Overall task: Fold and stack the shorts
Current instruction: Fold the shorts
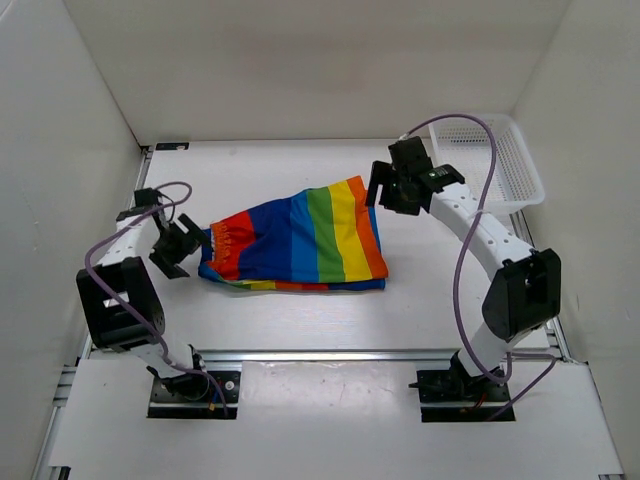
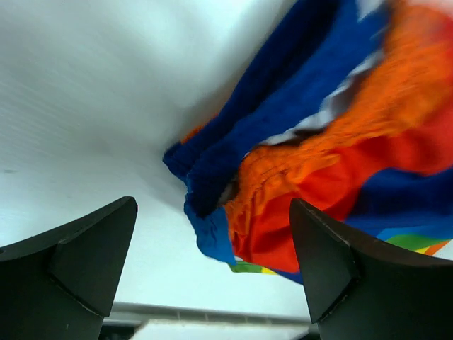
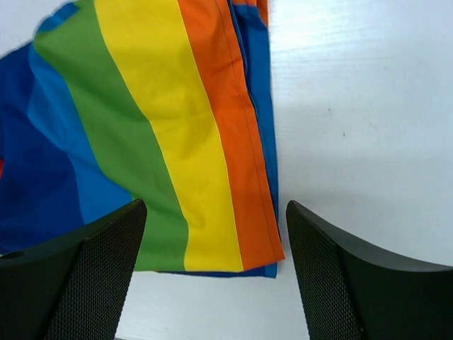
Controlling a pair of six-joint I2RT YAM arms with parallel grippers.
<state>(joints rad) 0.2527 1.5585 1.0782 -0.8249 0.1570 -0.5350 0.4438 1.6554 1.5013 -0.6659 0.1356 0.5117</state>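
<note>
On the table, the shorts lie folded flat near the middle, stripes up. Left gripper sits just beside their bunched waistband end, jaws wide apart, holding nothing. Farther back, right gripper hovers over the orange-edged corner, jaws also apart and empty. Basket stands at the far right.
</note>
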